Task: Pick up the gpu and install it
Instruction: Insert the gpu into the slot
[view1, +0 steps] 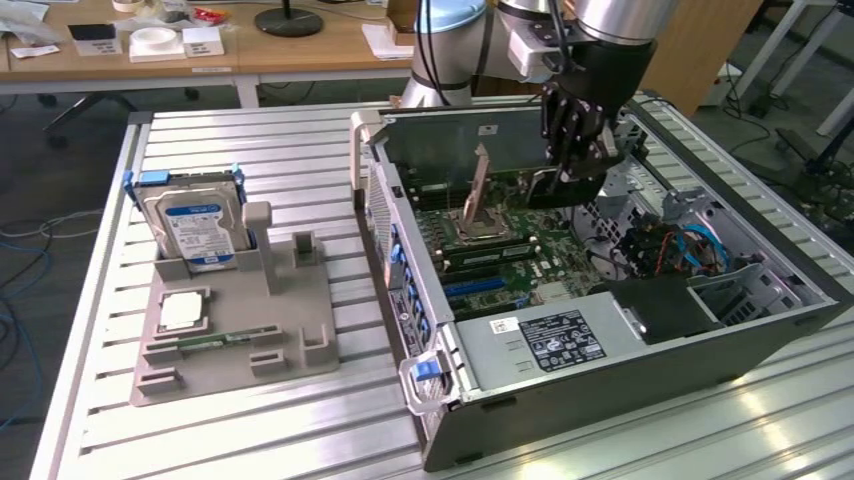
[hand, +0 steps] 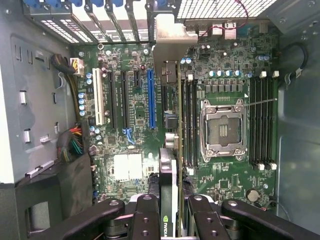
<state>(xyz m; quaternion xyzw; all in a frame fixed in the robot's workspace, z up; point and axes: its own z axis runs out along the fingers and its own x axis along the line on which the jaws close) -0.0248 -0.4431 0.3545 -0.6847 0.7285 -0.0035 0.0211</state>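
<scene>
The gpu (hand: 169, 170) hangs edge-on between my fingers, a thin green card with a black cooler on one face and a silver end bracket (hand: 169, 47) at its far end. My gripper (hand: 169, 212) is shut on it. In the exterior view the gripper (view1: 577, 165) hovers inside the open computer case (view1: 641, 370), holding the gpu (view1: 558, 188) above the motherboard (view1: 534, 262). The card sits over the board between the blue expansion slot (hand: 150, 97) and the memory slots, beside the blue slot rather than in it.
The CPU socket (hand: 222, 130) is empty, with its lever raised. Cables (view1: 674, 250) and drive bays fill the case's end at the exterior view's right. At that view's left, a grey fixture (view1: 247, 345) holds a hard drive (view1: 198, 225), a processor chip (view1: 183, 310) and a memory stick (view1: 220, 340).
</scene>
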